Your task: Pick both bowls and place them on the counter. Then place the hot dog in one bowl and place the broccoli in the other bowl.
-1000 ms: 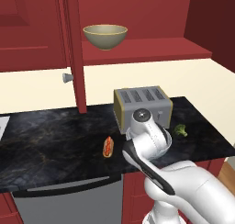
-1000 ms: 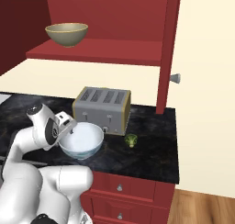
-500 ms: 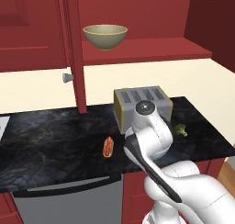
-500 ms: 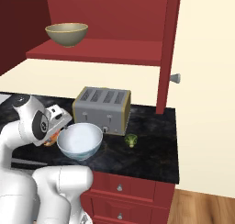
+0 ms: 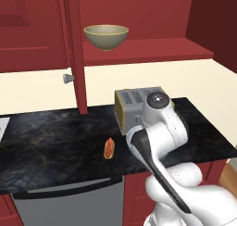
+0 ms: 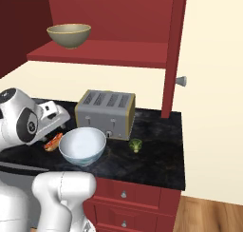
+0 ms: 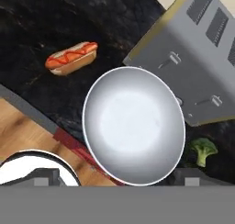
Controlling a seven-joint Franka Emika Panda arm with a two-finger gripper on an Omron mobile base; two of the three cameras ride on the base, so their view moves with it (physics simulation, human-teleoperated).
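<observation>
The white bowl with a pale glossy inside [image 6: 82, 146] stands upright on the black marble-look desk [image 6: 156, 150], just in front of the grey four-slot toaster [image 6: 105, 114]; nothing lies inside it. In the hand view, the same bowl [image 7: 134, 124] sits directly below the camera. The hand [image 6: 53, 117] hovers well above the bowl, fingers spread wide and holding nothing. The small reddish hot dog in its orange-tan bun [image 7: 72, 58] lies on the desk beside the bowl, apart from it. The small green broccoli floret [image 6: 136, 145] rests on the desk to the bowl's other side. The plain olive-tan bowl with a yellowish rim [image 5: 106, 36] stands on the red shelf [image 5: 148, 51] above, with no food showing in it.
</observation>
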